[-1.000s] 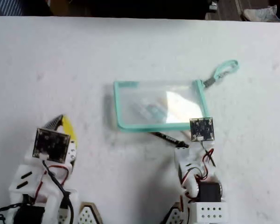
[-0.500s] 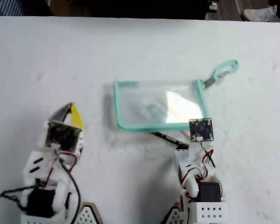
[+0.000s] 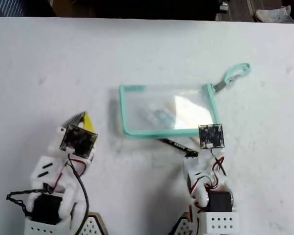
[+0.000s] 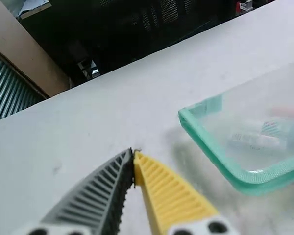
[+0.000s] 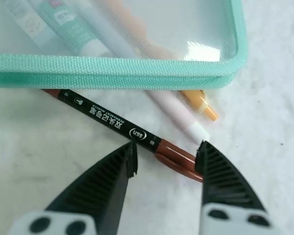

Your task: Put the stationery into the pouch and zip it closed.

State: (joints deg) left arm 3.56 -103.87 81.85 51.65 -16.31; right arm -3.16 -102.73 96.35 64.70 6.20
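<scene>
across the white worktop (image 3: pixel 63 54), a little toward its right edge from the middle, a clear pouch (image 3: pixel 166 110) with teal trim lies flat, one long side facing the near edge where both arms stand. the left arm (image 3: pixel 49 196) rises from the near left corner, and its pincer (image 4: pixel 133 155), one finger grey and one yellow, has its tips pressed together on nothing. from where i stand it sits low over bare worktop, near the pouch's left end but apart from it. the right arm (image 3: pixel 208 191) stands at the near edge toward the right, its wrist over the pouch's near right corner. the right pincer (image 5: pixel 167 149) is spread wide, with a dark finger on either side of the brown end of a marker (image 5: pixel 103 122). i cannot tell whether either finger touches it. the marker, black in the barrel and brown at the end, lies on the worktop just beside the pouch's near trim, slanting away from it toward the right. its other end runs up against the trim. a pale pen (image 5: pixel 179 117) and an orange-tipped one (image 5: pixel 201 105) poke out past that same trim beside the marker. whether they come from inside the pouch or from under it, i cannot tell. through the clear wall i can see a teal-banded stick (image 5: pixel 71 24) and a white one (image 5: pixel 24 22) lying inside. a small teal strap loop (image 3: pixel 237 72) hangs off the pouch's far right corner, pointing toward the worktop's far right corner.
</scene>
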